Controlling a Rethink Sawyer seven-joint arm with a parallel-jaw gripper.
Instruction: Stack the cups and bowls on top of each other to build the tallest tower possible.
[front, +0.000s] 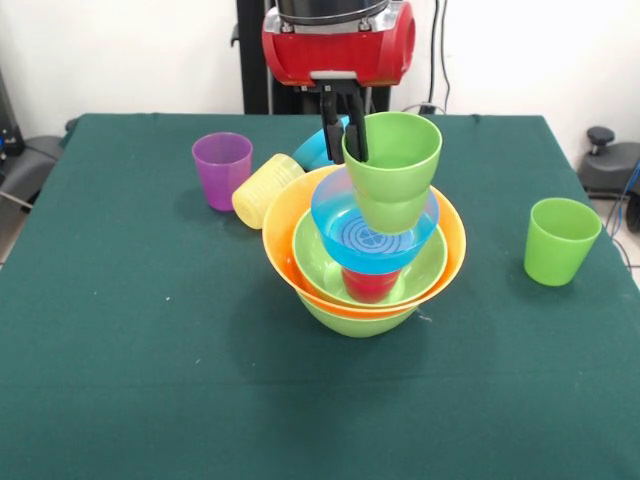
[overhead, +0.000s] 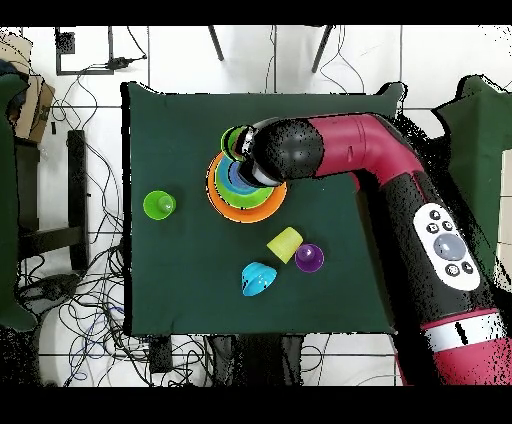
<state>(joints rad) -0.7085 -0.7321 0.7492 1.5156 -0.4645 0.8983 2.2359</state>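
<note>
The tower (front: 365, 268) stands near the middle of the green surface (front: 150, 380): 1 lime green bowl (front: 355, 318) at the bottom, the orange bowl (front: 285, 235) in it, a 2nd lime green bowl (front: 318, 262), then the red cup (front: 368, 285) (mostly hidden). A blue bowl (front: 345, 225) sits on the red cup. The tool (front: 345, 135) grips the rim of a light green cup (front: 392, 165), held above the blue bowl. Beside the tower lie the yellow cup (front: 265, 190), purple cup (front: 222, 170) and a tipped blue cup (front: 315, 150); another green cup (front: 560, 240) stands well apart.
</note>
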